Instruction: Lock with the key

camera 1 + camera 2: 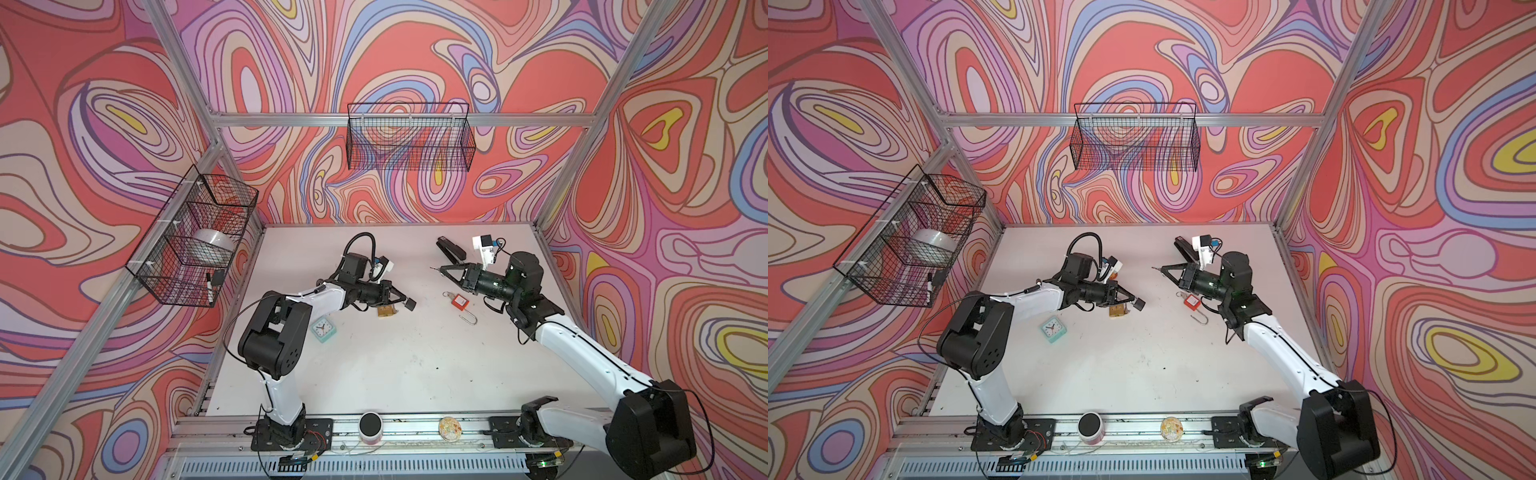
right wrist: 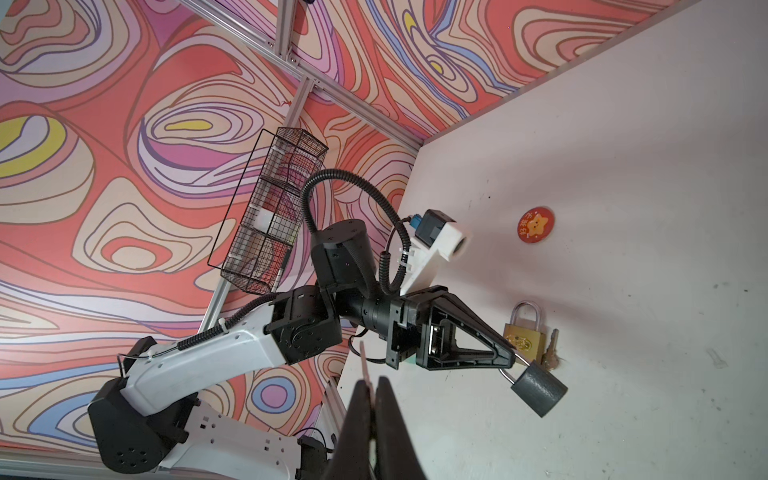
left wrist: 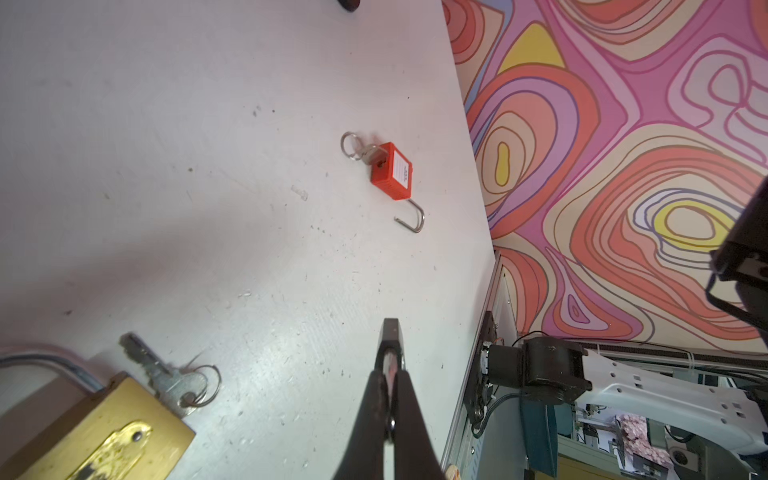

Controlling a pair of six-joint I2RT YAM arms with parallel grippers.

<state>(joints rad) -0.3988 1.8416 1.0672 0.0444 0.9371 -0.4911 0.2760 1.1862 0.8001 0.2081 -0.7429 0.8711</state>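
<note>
Rail: a cup (image 1: 370,426) with a black top and a round patterned disc (image 1: 450,428) sat on the metal strip at the near edge, between the two arm bases.
Left arm: it rose from its near base to a raised black elbow, and the white forearm reached far and toward the middle.
Right arm: its white forearm slanted from the near corner toward the far middle, with the wrist level and pointing at the other arm.
Table (image 1: 415,365): white, flat and scuffed with dark specks.
Clock (image 1: 321,330): small, square and mint green, lying beside the left forearm.
Brass lock (image 3: 104,432): a yellow metal block with a silver shackle, flat on the table, with a silver key and ring (image 3: 166,374) against it.
Left gripper (image 2: 510,360): black tapered fingers pressed together on a shackle, tilted slightly down.
Gray lock (image 2: 539,388): a dark, matte, boxy body that hung clear of the table from the left gripper, just beside the brass lock.
Red lock (image 3: 392,170): a ribbed plastic body with a white label, its thin wire shackle open and a ringed key in its base, lying under the right wrist.
Right gripper (image 1: 444,270): fingers pinched tight on the key, facing the left gripper, near but apart.
Key (image 1: 434,269): thin, with a small metal tip past the fingertips.
Stapler (image 1: 451,249): black and long, just beyond the right gripper.
Baskets: black wire mesh, one on the side wall (image 1: 195,237) and one on the back rail (image 1: 411,137).
</note>
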